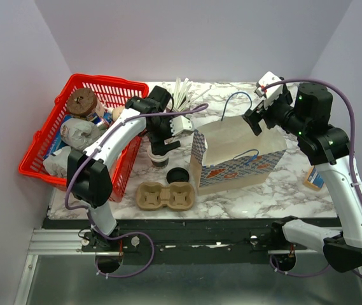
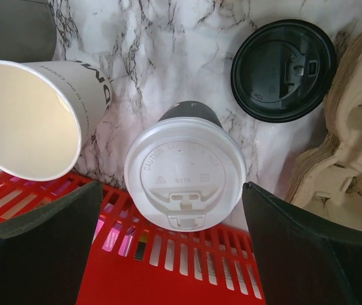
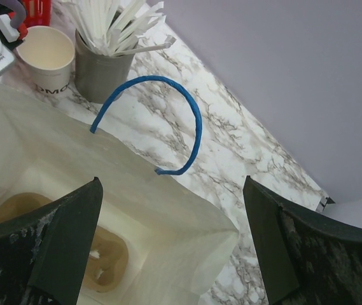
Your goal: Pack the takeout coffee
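The takeout coffee, a dark cup with a white lid, stands upright on the marble table beside the red basket. My left gripper hangs open right above it, one finger on each side of the lid and not touching it. In the top view the cup shows just under the left gripper. The paper bag with blue handles stands open at mid-table. My right gripper is open over its far right corner. The right wrist view has that gripper above the bag's rim.
A cream paper cup and a grey straw holder stand behind the coffee. A loose black lid and a cardboard cup carrier lie in front of it. Another carrier sits in the bag. The basket holds several items.
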Controlling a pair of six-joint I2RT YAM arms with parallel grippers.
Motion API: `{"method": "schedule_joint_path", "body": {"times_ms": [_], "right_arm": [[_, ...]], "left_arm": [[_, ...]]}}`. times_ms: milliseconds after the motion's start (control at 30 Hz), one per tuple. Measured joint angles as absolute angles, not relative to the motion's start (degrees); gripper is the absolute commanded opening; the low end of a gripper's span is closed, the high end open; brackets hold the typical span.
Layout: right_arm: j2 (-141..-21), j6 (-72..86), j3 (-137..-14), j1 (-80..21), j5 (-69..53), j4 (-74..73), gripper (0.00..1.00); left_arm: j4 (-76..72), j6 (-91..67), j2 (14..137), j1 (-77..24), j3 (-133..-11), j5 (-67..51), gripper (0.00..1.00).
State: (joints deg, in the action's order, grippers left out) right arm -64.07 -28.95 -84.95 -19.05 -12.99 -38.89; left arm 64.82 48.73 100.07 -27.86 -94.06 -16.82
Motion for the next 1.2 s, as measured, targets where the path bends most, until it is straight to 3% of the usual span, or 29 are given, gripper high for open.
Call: {"method": "schedule_joint_path", "body": {"times_ms": [1200], "right_arm": [[-64.3,-29.0,-84.8,-19.0,-15.1,-39.2,1.0]], "left_arm": [[67.6,48.8,103.7,-27.9,-97.0,-15.2,0.98]]}}
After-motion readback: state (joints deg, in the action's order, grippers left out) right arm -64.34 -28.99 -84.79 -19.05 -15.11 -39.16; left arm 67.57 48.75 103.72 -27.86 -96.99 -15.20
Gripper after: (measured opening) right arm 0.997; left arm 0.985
